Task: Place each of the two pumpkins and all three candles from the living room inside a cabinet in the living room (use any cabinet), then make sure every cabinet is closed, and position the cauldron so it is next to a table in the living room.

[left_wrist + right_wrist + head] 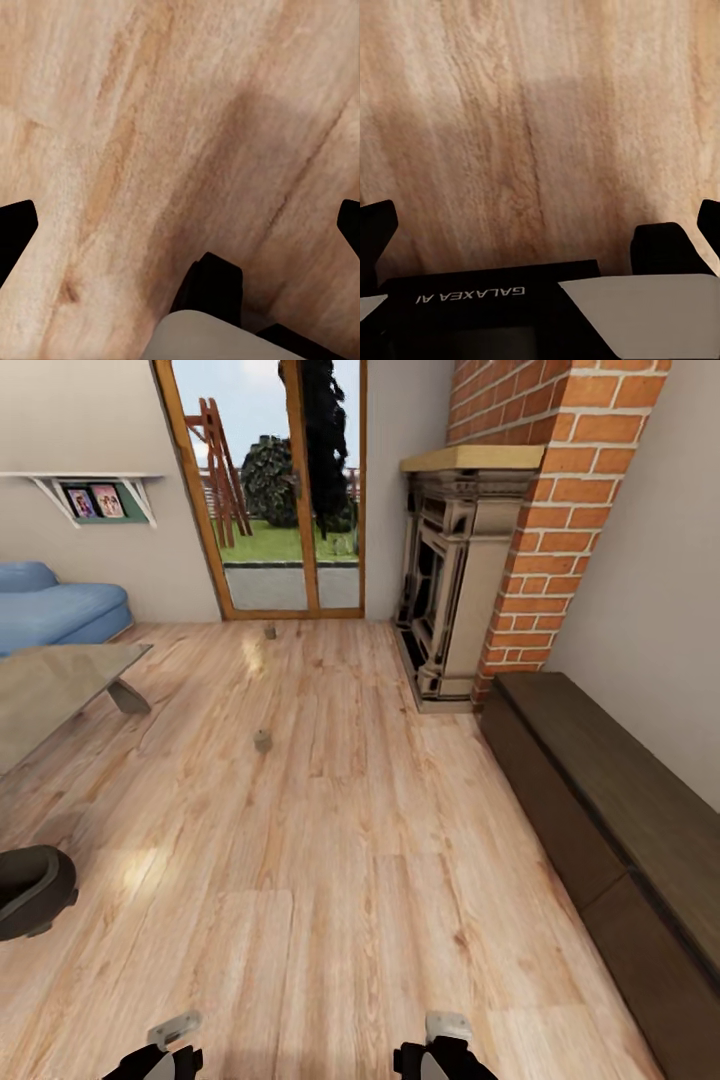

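Two short tan candles stand on the wooden floor, one mid-room and one by the glass door. The long dark-brown cabinet runs along the right wall with its fronts shut. A dark round cauldron sits on the floor at the left edge, near the low table. The pumpkins are out of view. My left gripper and right gripper hang low at the near edge, far from the candles. In each wrist view the left gripper and the right gripper are open over bare floor.
A blue sofa stands behind the table at the far left. An ornate grey fireplace in a brick chimney sits beyond the cabinet. A wood-framed glass door closes the far wall. Broad open floor lies between table and cabinet.
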Controlling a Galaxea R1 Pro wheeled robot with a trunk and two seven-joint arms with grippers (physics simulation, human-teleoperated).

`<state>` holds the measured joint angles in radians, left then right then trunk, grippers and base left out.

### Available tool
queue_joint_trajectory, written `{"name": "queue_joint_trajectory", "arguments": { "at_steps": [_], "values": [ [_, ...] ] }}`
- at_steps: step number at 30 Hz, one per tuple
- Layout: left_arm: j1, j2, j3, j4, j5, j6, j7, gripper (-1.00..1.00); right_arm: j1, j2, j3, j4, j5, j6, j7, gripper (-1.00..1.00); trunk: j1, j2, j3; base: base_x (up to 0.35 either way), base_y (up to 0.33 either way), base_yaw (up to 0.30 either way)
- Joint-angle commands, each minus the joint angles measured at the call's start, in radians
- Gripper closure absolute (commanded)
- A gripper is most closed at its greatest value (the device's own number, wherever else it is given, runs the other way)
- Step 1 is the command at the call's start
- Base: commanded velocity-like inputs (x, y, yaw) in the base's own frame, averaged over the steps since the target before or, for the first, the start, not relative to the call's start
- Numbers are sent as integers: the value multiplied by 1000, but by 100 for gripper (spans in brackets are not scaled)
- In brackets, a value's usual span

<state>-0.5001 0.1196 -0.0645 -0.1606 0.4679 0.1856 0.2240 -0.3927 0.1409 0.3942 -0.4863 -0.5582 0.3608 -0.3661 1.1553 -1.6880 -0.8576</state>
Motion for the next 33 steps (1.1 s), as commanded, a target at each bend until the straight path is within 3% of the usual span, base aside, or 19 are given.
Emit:
{"name": "queue_joint_trajectory", "arguments": {
  "at_steps": [1, 16, 22, 28, 33],
  "values": [
    [0, 0, 0, 0, 0, 0, 0, -100, 0, 0, 0, 0, 0, -1, 0, -100, 0, 0, 1, 0, 0, 113],
    [0, 0, 0, 0, 0, 0, 0, -100, 0, 0, 0, 1, 0, -4, -1, -100, 0, 0, 20, 0, 0, 93],
    [0, 0, 0, 0, 0, 3, 0, -100, 0, -3, -2, 0, 0, -10, 0, -100, -23, 42, 48, 0, 0, 99],
    [0, 0, 0, 0, 0, 4, -1, -100, 0, -11, -4, 2, -6, -93, 1, -100, -46, 84, 71, 0, 0, 53],
    [0, 0, 0, 0, 0, 6, -1, -100, 0, -10, -4, 3, -9, -114, 1, -100, -65, 119, 89, 0, 0, 5]
  ]
}}
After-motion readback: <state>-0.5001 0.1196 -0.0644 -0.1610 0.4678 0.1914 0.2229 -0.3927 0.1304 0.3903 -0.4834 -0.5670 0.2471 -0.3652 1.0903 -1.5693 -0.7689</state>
